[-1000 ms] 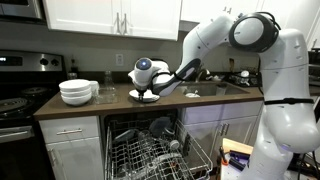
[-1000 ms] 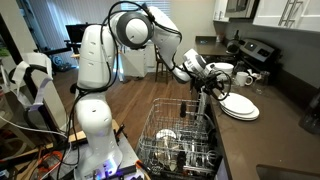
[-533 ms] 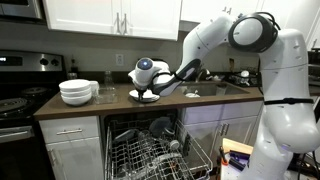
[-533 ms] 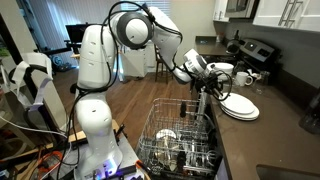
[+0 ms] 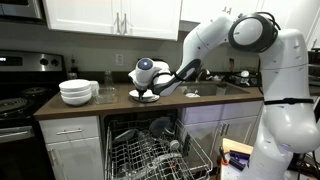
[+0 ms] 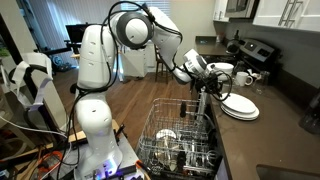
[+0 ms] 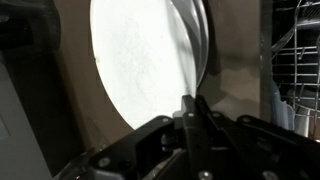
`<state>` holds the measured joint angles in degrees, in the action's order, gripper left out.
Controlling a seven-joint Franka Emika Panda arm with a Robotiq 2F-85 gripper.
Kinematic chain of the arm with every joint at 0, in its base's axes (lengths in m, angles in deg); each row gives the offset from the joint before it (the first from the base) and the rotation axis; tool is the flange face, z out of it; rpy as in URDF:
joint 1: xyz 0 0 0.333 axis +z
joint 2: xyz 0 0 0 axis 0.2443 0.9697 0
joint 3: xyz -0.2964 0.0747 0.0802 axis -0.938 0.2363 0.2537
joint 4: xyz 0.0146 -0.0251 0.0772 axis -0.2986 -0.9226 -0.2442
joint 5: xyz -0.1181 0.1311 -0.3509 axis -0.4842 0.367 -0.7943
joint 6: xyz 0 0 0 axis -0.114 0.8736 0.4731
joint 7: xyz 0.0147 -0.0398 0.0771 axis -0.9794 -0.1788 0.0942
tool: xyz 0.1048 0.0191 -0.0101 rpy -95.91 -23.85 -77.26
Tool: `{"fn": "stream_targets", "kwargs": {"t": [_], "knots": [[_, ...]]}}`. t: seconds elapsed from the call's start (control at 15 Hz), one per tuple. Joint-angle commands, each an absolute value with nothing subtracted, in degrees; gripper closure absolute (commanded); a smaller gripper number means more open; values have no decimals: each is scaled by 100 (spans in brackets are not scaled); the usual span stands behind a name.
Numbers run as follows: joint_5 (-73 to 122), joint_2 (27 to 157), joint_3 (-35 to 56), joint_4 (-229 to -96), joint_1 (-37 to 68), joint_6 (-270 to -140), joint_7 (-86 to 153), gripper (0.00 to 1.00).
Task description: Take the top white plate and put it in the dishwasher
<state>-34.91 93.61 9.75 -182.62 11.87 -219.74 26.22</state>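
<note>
Here we see the gripper (image 7: 192,104) pinched tight on the rim of the top white plate (image 7: 140,55). The plate lies on the counter (image 5: 110,103).

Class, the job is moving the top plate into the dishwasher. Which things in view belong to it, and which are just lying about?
In the job: gripper, shut on the top plate; dishwasher.
Lying about: bowls; stove.
</note>
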Motion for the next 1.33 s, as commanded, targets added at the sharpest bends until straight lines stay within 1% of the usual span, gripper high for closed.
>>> {"fn": "stream_targets", "kwargs": {"t": [0.0,0.4,0.87,1.27], "knots": [[-3457,9131,986,-18441,1233,-21871,2801,95],[-3882,8767,999,-18612,1462,-21545,2535,95],[-4817,8362,1204,-18827,1726,-20807,1968,95],[-4903,8239,1398,-18993,1722,-20474,1832,95]]}}
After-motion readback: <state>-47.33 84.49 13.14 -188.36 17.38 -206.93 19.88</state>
